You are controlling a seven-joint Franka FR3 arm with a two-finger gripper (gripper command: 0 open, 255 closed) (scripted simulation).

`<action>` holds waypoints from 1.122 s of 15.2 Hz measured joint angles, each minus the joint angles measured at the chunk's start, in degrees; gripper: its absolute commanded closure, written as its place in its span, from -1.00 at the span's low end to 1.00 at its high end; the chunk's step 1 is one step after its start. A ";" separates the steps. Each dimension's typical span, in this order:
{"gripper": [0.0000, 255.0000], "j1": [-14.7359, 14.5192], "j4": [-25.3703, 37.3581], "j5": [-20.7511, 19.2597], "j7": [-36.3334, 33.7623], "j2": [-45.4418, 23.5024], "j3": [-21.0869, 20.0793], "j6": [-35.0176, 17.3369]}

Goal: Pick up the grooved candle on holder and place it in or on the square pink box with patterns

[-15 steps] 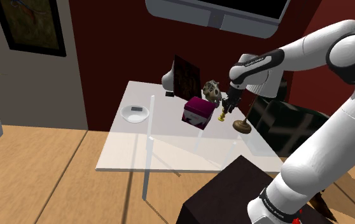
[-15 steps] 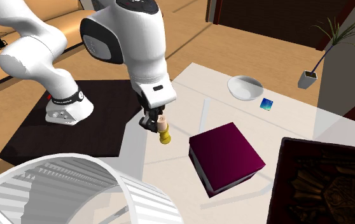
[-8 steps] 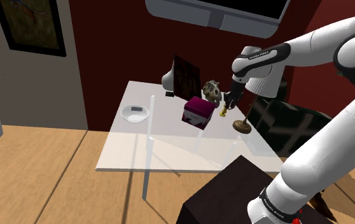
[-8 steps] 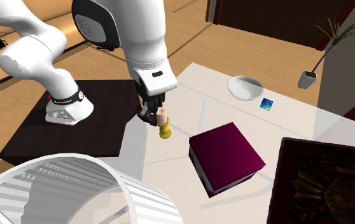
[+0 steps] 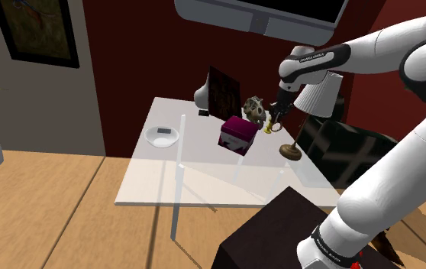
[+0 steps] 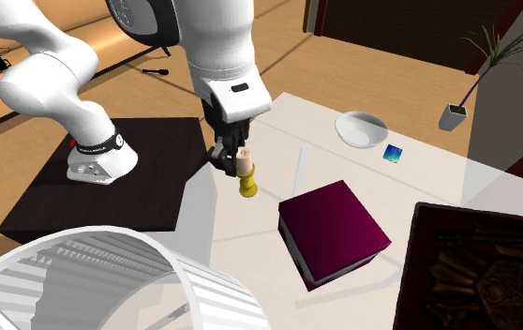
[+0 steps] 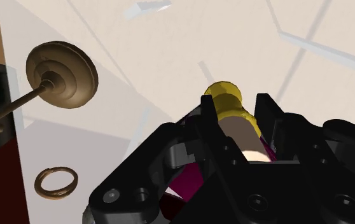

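Note:
A pale grooved candle (image 6: pixel 244 166) on a yellow holder (image 6: pixel 247 187) hangs in the air, clasped between the black fingers of my gripper (image 6: pixel 231 159). In the shoulder view the candle (image 5: pixel 268 128) hangs just right of the magenta square box (image 5: pixel 237 135), with the gripper (image 5: pixel 275 120) above it. In the second exterior view the box (image 6: pixel 333 230) lies on the glass table to the lower right of the candle. Looking along the gripper (image 7: pixel 236 108), the candle (image 7: pixel 241 124) sits between the two fingers, its yellow holder (image 7: pixel 224 92) pointing away.
A brown round lamp base (image 5: pixel 290 151) stands on the glass table (image 5: pixel 204 179) close to the arm, with a small ring (image 7: pixel 56 181) near it. A white bowl (image 6: pixel 361 128), a small blue tile (image 6: pixel 393 155), a skull-like figure (image 5: pixel 255 108) and a dark framed picture (image 5: pixel 223 92) also stand there.
The gripper has lifted the candle higher. The box and the other things have not moved.

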State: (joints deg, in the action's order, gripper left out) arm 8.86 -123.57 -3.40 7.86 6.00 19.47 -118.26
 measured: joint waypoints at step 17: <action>1.00 3.13 53.38 11.54 1.61 -37.96 -2.27 17.07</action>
State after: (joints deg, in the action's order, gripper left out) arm 12.00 -70.19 8.14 9.47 -31.96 17.21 -101.19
